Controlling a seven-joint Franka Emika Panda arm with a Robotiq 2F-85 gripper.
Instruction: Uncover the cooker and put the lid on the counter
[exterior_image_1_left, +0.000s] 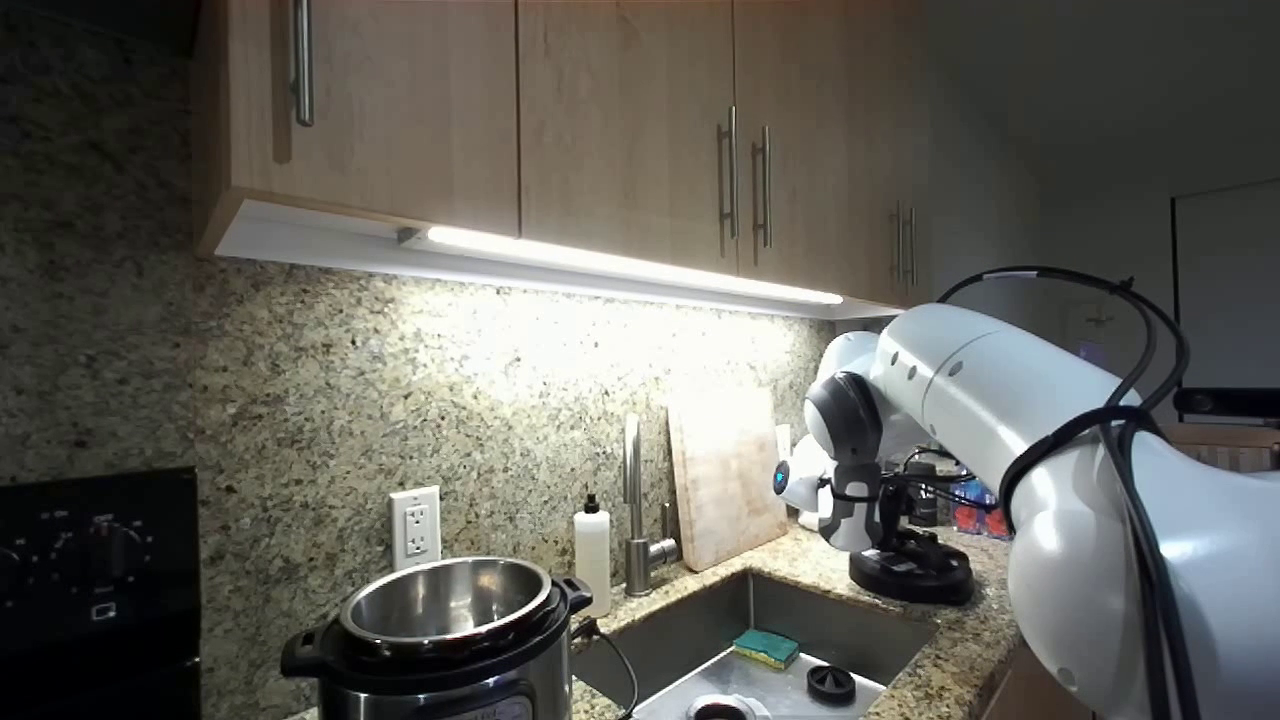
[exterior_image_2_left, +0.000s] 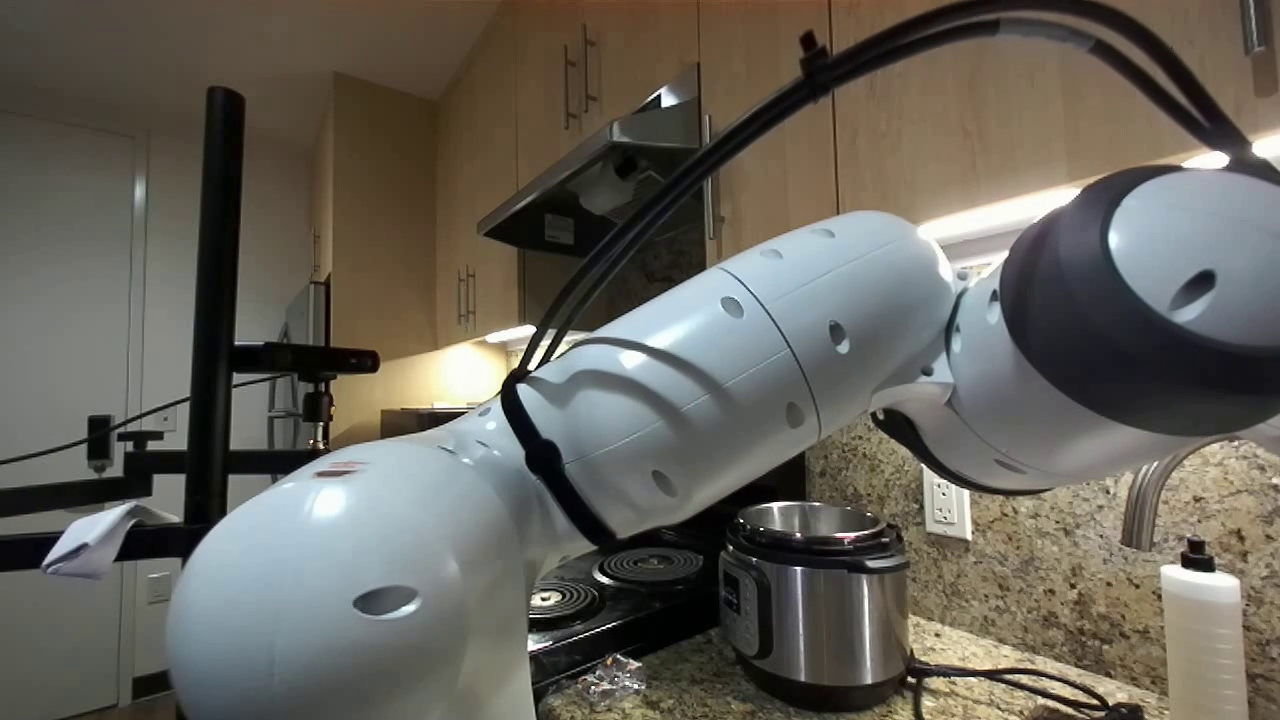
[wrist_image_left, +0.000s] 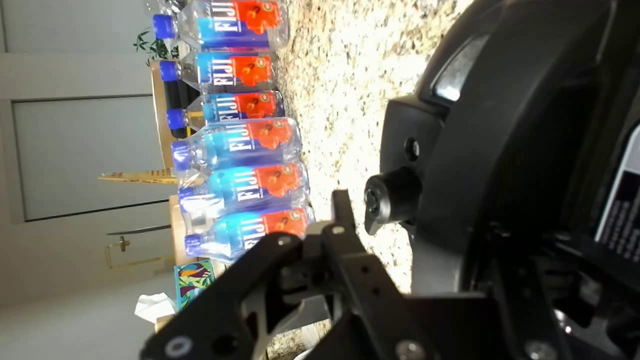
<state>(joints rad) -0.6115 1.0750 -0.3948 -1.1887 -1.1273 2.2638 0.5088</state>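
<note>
The cooker (exterior_image_1_left: 540, 655) stands uncovered beside the sink, its steel inner pot showing; it also shows in an exterior view (exterior_image_2_left: 840, 620) next to the stove. The black lid (exterior_image_1_left: 912, 580) lies flat on the granite counter (exterior_image_1_left: 985, 640), past the sink. In the wrist view the lid (wrist_image_left: 492, 165) fills the right side, resting on the counter (wrist_image_left: 340, 90). My gripper (exterior_image_1_left: 893, 520) is low over the lid, pointing mostly sideways. In the wrist view my gripper (wrist_image_left: 420, 240) has its fingers spread, one left of the lid's valve knob, the other hard to see against the dark lid.
Several water bottles (wrist_image_left: 250, 137) stand on the counter near the lid. The sink (exterior_image_1_left: 690, 660) with a sponge (exterior_image_1_left: 767, 648) lies between cooker and lid. A cutting board (exterior_image_1_left: 725, 480), faucet (exterior_image_1_left: 635, 520) and soap bottle (exterior_image_1_left: 592, 550) stand behind it. The stove (exterior_image_2_left: 620, 600) adjoins the cooker.
</note>
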